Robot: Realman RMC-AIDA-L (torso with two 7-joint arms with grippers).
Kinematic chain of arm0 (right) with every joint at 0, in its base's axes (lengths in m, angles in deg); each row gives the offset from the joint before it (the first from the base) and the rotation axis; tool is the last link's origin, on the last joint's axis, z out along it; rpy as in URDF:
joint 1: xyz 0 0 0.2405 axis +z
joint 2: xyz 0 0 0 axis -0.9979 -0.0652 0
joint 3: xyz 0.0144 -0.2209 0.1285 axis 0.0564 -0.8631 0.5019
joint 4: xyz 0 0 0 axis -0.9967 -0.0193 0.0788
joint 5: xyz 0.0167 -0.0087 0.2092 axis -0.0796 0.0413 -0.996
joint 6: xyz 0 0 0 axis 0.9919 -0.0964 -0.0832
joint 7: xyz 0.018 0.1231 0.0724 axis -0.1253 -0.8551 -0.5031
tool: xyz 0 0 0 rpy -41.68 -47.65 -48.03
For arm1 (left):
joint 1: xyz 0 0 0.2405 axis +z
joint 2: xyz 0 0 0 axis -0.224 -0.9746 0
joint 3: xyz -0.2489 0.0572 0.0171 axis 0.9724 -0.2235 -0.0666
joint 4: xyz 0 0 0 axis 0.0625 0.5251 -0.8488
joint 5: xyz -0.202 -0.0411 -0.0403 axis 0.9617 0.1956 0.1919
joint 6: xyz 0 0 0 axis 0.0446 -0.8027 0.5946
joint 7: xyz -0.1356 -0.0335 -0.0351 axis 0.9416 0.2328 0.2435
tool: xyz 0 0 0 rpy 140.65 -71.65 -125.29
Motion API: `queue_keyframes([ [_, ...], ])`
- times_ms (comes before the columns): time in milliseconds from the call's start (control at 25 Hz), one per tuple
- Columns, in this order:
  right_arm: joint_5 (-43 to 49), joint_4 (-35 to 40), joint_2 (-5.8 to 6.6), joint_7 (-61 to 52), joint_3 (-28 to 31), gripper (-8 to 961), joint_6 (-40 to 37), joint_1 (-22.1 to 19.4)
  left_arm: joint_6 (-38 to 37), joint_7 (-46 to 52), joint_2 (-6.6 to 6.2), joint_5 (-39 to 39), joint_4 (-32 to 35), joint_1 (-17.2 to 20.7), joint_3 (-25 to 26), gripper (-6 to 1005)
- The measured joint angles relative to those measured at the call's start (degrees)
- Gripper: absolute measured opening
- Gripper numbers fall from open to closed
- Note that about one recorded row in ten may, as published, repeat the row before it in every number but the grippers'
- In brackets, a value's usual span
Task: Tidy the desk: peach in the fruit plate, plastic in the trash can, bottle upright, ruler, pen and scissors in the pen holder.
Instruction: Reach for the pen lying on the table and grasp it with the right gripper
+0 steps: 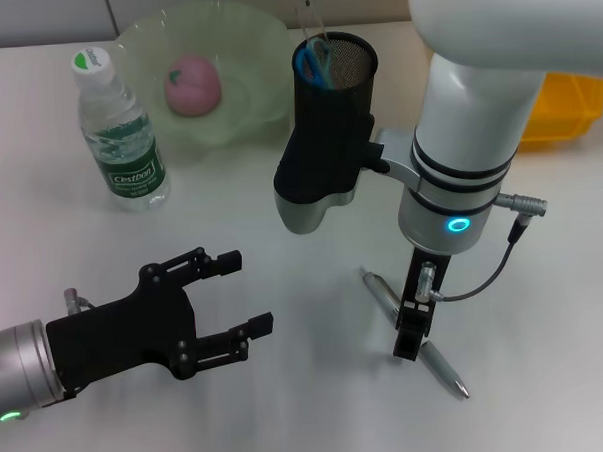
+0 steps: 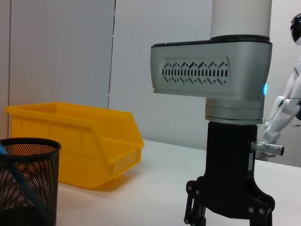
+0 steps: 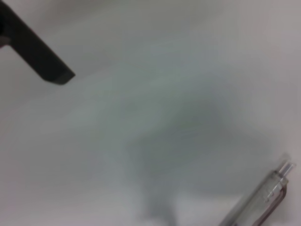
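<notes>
Right tool (image 1: 411, 343) lowered over silver pen (image 1: 416, 333) on white worktop (image 1: 289, 407), fingers partly open, left tool (image 1: 238, 293) released, hovering nearby, peach (image 1: 192, 85) in green fruit plate (image 1: 241, 33).

Soft, even room light falls from overhead, leaving the white table (image 1: 289, 407) bright with only faint shadows under the right gripper (image 1: 411, 336) and the pen (image 1: 416, 331). The head view is crisp, with a small glare on the water bottle (image 1: 120, 134). The right wrist view is badly out of focus, the pen's clear end (image 3: 263, 200) smeared against a grey blur, while the left wrist view stays fairly sharp on the yellow bin (image 2: 75, 141).
</notes>
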Motion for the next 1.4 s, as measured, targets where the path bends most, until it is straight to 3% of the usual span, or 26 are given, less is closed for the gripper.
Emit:
queue_keyframes([
  [760, -0.4, -0.7, 0.0, -0.1, -1.8, 643, 0.8, 0.1, 0.1, 0.0, 0.01, 0.0, 0.0, -0.2, 0.0, 786],
  [1400, -0.4, -0.6, 0.0, -0.5, -2.2, 567, 0.8, 0.1, 0.0, 0.0, 0.0, 0.1, 0.1, -0.2, 0.0, 786],
])
